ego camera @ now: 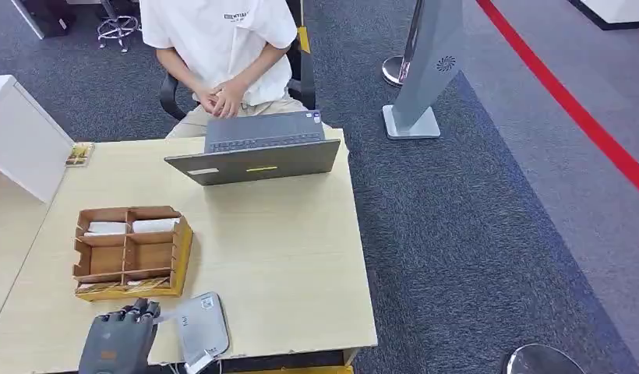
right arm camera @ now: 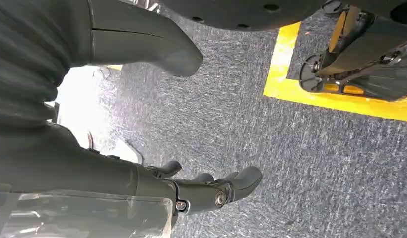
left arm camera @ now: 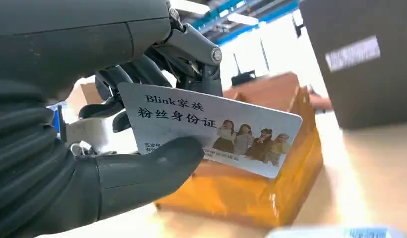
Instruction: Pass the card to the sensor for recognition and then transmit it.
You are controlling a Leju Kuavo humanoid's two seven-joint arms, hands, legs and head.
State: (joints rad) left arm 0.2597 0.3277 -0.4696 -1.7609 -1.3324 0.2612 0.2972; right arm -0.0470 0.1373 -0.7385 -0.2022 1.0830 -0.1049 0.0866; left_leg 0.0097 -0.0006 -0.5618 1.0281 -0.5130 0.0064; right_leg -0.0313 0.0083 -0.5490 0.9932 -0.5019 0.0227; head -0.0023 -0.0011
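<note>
1. Pale wood table (ego camera: 285, 257) on grey carpet: across it a seated person (ego camera: 223, 47) waits behind an open laptop (ego camera: 258, 152), hands clasped.

2. Your left hand (ego camera: 121, 331) sits low at the near edge of the table, just in front of the brown divided organizer (ego camera: 129, 249). In the left wrist view the thumb (left arm camera: 147, 171) presses under the card (left arm camera: 216, 129) while the darker fingers (left arm camera: 191, 59) close on it from the other face (a pinch grip, the card firmly held).

3. That card is a white printed one with black lettering and a small group picture. Its long axis runs out of the pinch and away from the palm, leaving most of its length free.

4. Just to the right of your left hand lies the sensor (ego camera: 201, 323), a flat grey pad with a rounded outline, resting at the table's near edge. The card's free end points roughly toward it (judging from the head view, it hangs near the pad's edge; contact cannot be told).

5. Your right hand (right arm camera: 211, 191) hangs over the carpet beside the table, fingers loosely apart and holding nothing. So the left hand is the nearer one, and the coming move looks like a short sideways carry over the pad.
</note>
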